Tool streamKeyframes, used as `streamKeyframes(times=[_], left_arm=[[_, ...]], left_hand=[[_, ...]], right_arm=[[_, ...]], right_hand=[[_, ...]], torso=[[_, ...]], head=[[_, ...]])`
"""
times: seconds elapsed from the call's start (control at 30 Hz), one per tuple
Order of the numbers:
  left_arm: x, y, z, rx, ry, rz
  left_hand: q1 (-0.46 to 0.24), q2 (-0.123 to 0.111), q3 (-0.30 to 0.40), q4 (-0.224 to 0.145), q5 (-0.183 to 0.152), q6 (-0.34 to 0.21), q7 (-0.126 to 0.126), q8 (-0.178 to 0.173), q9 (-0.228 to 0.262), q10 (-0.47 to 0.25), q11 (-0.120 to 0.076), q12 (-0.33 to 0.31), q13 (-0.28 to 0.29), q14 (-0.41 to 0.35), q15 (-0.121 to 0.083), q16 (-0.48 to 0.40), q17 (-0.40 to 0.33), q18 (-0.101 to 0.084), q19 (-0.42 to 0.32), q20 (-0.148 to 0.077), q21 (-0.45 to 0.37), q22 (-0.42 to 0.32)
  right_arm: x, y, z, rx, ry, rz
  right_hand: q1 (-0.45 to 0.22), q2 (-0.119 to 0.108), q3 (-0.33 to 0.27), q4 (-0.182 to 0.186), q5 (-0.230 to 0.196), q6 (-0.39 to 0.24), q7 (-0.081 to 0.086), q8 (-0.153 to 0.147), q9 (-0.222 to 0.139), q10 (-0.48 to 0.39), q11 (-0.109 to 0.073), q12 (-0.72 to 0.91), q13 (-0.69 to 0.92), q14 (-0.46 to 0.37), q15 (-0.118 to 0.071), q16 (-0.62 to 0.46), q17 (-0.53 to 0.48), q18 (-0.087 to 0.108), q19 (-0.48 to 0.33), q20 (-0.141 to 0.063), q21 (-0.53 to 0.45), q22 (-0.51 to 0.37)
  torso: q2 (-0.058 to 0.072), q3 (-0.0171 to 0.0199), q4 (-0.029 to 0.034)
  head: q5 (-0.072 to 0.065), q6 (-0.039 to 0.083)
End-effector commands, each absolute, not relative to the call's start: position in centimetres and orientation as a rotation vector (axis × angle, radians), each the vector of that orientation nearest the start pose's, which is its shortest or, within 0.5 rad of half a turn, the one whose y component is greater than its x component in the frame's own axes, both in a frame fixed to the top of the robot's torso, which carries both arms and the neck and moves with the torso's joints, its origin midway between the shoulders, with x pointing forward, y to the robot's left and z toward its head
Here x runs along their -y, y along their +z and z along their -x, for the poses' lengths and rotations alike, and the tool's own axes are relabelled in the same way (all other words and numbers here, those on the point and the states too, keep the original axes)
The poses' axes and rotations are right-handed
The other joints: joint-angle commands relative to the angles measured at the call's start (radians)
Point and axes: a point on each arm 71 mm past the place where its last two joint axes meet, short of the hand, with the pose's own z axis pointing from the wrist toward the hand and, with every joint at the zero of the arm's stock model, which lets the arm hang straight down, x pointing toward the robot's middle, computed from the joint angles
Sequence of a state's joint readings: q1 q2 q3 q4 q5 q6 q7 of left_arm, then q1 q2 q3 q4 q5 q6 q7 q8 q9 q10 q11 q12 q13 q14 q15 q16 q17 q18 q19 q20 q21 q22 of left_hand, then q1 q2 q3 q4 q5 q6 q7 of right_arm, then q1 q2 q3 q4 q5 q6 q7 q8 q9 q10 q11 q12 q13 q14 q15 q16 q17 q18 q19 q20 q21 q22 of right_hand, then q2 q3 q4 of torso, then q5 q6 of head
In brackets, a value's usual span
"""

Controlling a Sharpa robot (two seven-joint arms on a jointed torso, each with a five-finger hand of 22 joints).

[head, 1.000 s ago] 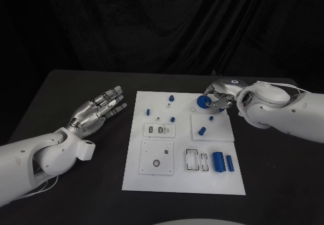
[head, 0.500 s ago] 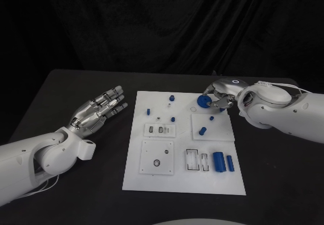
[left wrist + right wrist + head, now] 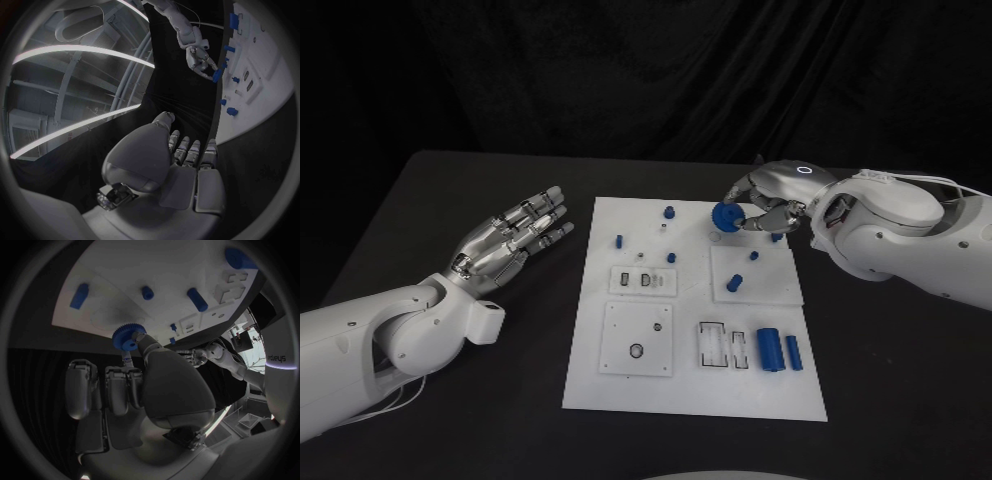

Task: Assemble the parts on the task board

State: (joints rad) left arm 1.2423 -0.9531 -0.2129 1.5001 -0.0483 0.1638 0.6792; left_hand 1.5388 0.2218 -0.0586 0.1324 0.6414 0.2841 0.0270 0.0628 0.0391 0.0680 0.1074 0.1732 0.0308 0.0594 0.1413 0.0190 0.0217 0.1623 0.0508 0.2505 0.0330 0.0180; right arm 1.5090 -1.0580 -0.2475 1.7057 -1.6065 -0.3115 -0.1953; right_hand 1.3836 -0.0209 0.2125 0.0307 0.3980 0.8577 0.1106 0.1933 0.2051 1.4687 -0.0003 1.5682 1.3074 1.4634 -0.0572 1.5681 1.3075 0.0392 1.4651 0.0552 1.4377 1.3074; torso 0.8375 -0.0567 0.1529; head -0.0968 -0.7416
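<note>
Black cloth hangs behind a black table [image 3: 459,200], and the white task board [image 3: 689,385] lies at its centre. The right hand [image 3: 769,200] pinches a blue toothed gear [image 3: 727,217] between thumb and fingertips; the right wrist view shows the gear [image 3: 127,336] at the fingertips, raised clear of the board's far right corner, at about one o'clock from the board's middle. Whether it sits above a peg there I cannot tell.

The left hand [image 3: 512,235] hangs over the table at nine o'clock from the board, fingers straight and spread, holding nothing and well apart from every part.

Moving outward across the board: several short blue pegs [image 3: 669,211] stand upright on its far half, two of them on a raised square plate [image 3: 776,285] at three o'clock. At about five o'clock a thick blue cylinder [image 3: 769,346] and a thinner one [image 3: 792,352] lie loose on their sides beside outlined recesses that look unfilled. Another plate [image 3: 635,340] at seven o'clock shows open holes.

My judgement: the assembly is at an early-to-middle stage. Some pegs seem seated, the gear is in hand but not yet placed, and the two lying cylinders plus the open slots remain to be done.
</note>
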Motion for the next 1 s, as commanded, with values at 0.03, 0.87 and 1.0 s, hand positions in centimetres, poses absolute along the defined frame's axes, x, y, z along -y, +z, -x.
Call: streamKeyframes(times=[0.03,0.87,1.0], left_arm=[[-25.1,-19.1,-45.9,-1.358,-2.016,0.855],[-24.7,-19.2,-46.0,-1.366,-2.021,0.853],[-24.7,-19.2,-46.1,-1.367,-2.021,0.853]], left_hand=[[-0.008,0.001,0.006,-0.002,-0.004,0.0,0.003,0.003,0.001,-0.003,0.0,-0.001,0.0,-0.002,0.006,-0.002,-0.001,0.017,0.001,0.007,0.002,0.001],[-0.01,0.001,0.008,-0.004,-0.004,0.001,0.004,0.004,0.001,-0.002,0.001,0.001,0.001,-0.001,0.007,-0.001,-0.001,0.017,0.002,0.008,0.002,0.001],[-0.01,0.001,0.008,-0.004,-0.004,0.001,0.004,0.004,0.001,-0.002,0.001,0.001,0.001,-0.001,0.007,-0.001,-0.001,0.017,0.002,0.008,0.002,0.001]], right_arm=[[24.2,-9.9,-46.3,-1.524,0.402,0.356],[17.1,-12.6,-49.5,-1.601,0.454,0.506],[16.8,-12.8,-49.6,-1.604,0.454,0.511]], right_hand=[[-0.015,-0.002,-0.002,0.009,-0.003,0.034,-0.044,0.279,0.364,0.102,-0.008,0.003,0.263,0.107,-0.008,0.003,0.263,0.002,0.011,-0.007,0.005,0.165],[-0.023,-0.006,0.01,0.019,-0.022,-0.001,-0.033,0.246,0.354,0.102,-0.003,0.003,0.263,0.107,-0.006,0.003,0.263,0.006,0.002,-0.008,-0.01,0.156],[-0.024,-0.007,0.012,0.02,-0.022,-0.005,-0.031,0.237,0.35,0.102,-0.002,0.003,0.263,0.107,-0.005,0.003,0.263,0.006,0.001,-0.007,-0.012,0.156]], torso=[[0.0,-0.0012,0.0003],[0.002,0.0009,0.0028],[0.002,0.0017,0.0022]], head=[[-0.002,0.0],[0.0,-0.005],[-0.001,-0.005]])
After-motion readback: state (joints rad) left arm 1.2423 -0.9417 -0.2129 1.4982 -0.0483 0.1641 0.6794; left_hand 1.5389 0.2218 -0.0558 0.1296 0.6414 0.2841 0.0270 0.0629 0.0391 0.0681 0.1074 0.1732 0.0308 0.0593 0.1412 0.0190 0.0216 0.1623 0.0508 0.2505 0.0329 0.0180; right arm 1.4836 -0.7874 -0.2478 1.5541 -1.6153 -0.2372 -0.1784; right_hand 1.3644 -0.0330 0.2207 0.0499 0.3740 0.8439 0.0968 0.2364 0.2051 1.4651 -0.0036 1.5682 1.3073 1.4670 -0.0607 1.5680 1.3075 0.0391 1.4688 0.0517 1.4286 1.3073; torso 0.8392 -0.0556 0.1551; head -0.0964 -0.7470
